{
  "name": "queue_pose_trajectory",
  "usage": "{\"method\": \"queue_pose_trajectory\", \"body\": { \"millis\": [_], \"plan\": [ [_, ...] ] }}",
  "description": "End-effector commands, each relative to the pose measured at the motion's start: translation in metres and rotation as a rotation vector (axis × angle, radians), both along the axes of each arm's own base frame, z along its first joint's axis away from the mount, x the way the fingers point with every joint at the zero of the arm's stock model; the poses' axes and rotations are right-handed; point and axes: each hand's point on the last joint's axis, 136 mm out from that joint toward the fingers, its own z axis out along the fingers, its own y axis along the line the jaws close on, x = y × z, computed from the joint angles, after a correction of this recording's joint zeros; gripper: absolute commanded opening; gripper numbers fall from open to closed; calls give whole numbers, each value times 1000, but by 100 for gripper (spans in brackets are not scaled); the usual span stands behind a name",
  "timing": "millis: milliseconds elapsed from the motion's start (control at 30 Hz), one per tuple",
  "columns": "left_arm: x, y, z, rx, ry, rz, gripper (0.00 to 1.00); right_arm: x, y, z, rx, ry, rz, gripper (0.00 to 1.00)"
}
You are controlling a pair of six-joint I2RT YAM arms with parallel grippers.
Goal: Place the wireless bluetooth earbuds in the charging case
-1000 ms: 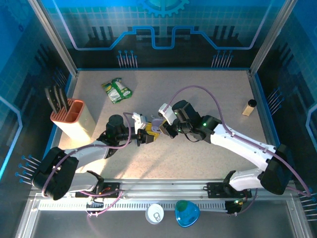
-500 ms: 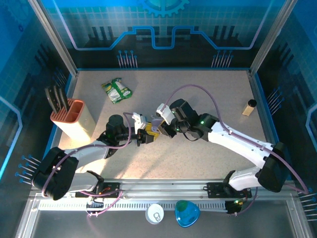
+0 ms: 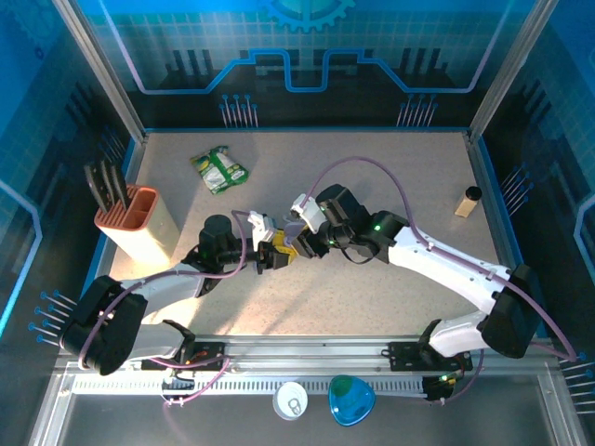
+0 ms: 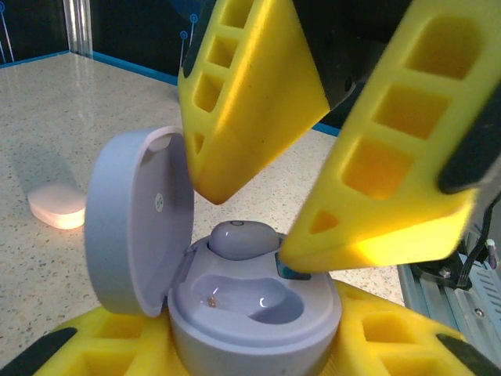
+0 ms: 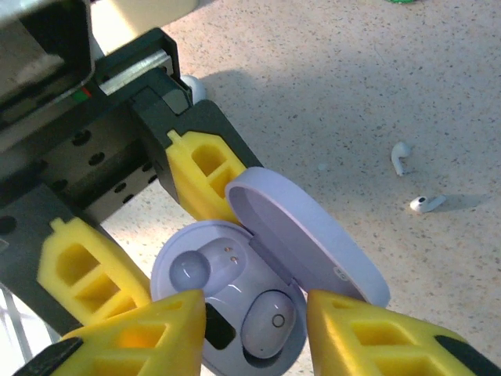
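Observation:
My left gripper is shut on the base of a lavender charging case, whose lid stands open to the left. One lavender earbud sits in the case's far slot; the near slot is empty. In the right wrist view the same earbud lies in the case, and my right gripper hangs just above it, open, its yellow fingers standing apart on either side of the bud. Seen from above, both grippers meet at the table's middle, left gripper and right gripper.
Two small white earbuds lie on the speckled table beyond the case. A pale pebble-shaped case rests on the table to the left. A knife block, a green packet and a small bottle stand further off.
The right gripper's jaws have parted and let go of the lavender earbud, which now sits in the case. The right arm has shifted slightly left. The left arm has held still.

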Motion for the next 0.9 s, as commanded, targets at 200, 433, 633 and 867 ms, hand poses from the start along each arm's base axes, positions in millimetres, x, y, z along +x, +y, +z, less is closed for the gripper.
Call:
{"method": "queue_pose_trajectory", "body": {
  "millis": [200,433,633,867],
  "plan": [
    [17,8,18,-31,-58,68,34,-3,-17,55,312,-70,-30,49],
    [53,41,31,-48,-95,319,33,15,-54,20,335,4,-245,50],
    [70,68,66,-108,-177,480,34,25,-49,-43,273,185,-340,50],
    [61,77,116,-204,-287,505,34,29,15,-95,253,440,-245,49]
  ]
}}
